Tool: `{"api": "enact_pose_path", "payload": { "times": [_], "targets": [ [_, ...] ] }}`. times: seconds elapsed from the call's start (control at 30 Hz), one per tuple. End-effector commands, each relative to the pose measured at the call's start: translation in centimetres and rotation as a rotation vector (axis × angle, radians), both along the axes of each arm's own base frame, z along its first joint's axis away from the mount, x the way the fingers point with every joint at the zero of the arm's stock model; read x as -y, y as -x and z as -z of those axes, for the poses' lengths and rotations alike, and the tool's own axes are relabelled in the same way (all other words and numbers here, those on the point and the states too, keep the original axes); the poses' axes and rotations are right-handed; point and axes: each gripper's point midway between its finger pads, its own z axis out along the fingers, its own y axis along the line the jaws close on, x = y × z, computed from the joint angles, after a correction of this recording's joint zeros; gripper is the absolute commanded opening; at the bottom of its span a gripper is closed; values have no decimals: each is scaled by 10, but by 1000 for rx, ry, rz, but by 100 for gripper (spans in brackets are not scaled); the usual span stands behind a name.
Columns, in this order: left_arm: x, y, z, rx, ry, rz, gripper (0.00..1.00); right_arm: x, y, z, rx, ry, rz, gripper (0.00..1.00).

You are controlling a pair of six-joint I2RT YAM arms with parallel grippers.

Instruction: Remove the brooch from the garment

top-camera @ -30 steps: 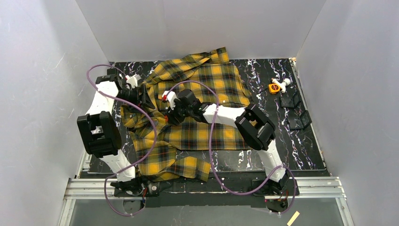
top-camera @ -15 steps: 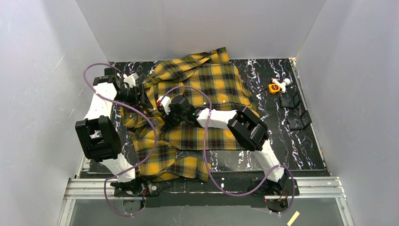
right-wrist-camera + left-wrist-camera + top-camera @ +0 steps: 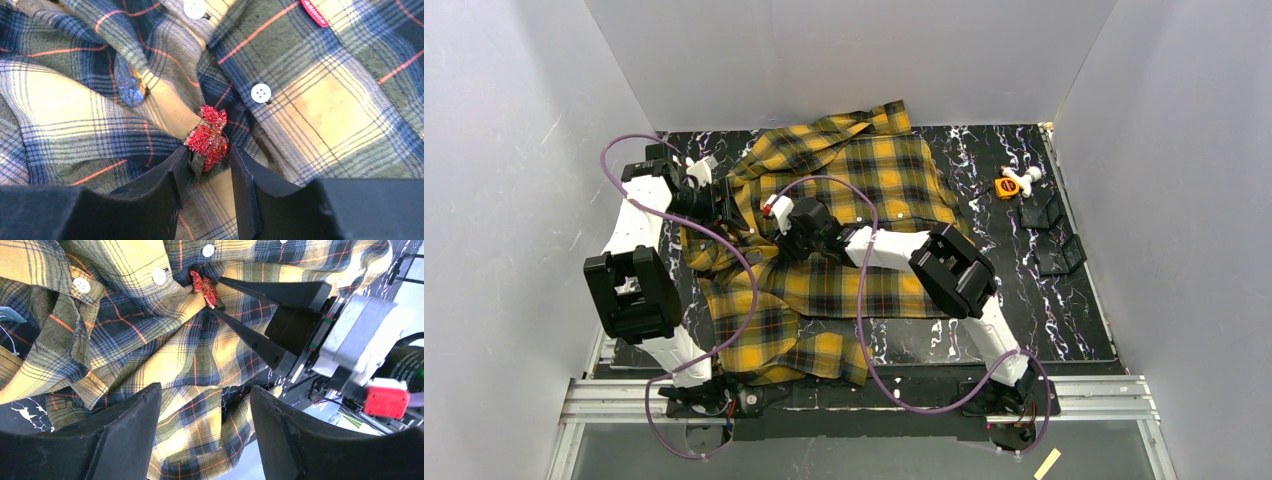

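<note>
The brooch (image 3: 207, 137), a small red glittering piece, sat on a raised fold of the shirt (image 3: 320, 100), just below a white button (image 3: 261, 93) on the placket. The right gripper (image 3: 210, 157) had not yet pinched it: its two black fingers (image 3: 165, 185) stood close on both sides, with the lower part of the brooch and a little cloth between them. In the left wrist view the same brooch (image 3: 204, 287) showed near the top, with the tips of the right gripper (image 3: 216, 295) apart on either side of it. The left gripper (image 3: 205, 390) was spread wide above the crumpled cloth beside the right one and held nothing; whether its tips touched the shirt I cannot tell. A small red label (image 3: 314, 12) was sewn on the shirt further from the brooch. From above, the brooch was hidden by the right gripper (image 3: 786, 232), which reached onto the left part of the shirt (image 3: 884, 170), and the left gripper (image 3: 729, 205) was close beside it at the shirt's left edge. The shirt lay across the black marbled table (image 3: 1064, 310). Well apart, near the far right corner, lay a small orange-and-white object (image 3: 1012, 183).
</note>
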Motion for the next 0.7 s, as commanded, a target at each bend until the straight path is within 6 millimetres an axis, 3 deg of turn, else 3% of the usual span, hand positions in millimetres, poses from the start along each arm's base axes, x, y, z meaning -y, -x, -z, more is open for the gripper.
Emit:
{"api": "enact_pose_path", "payload": {
  "times": [0.0,0.43,0.67],
  "targets": [
    [0,2,-9,18,10,-2,64,-5,-28,-59,37,-144,36,45],
    [-1,0,-5,11,8,2,64,-15,-22,-62,-62,-219,-21,45],
    [-1,-1,-5,14,2,3,64,-17,-28,-54,-56,-203,-12,36]
  ]
}}
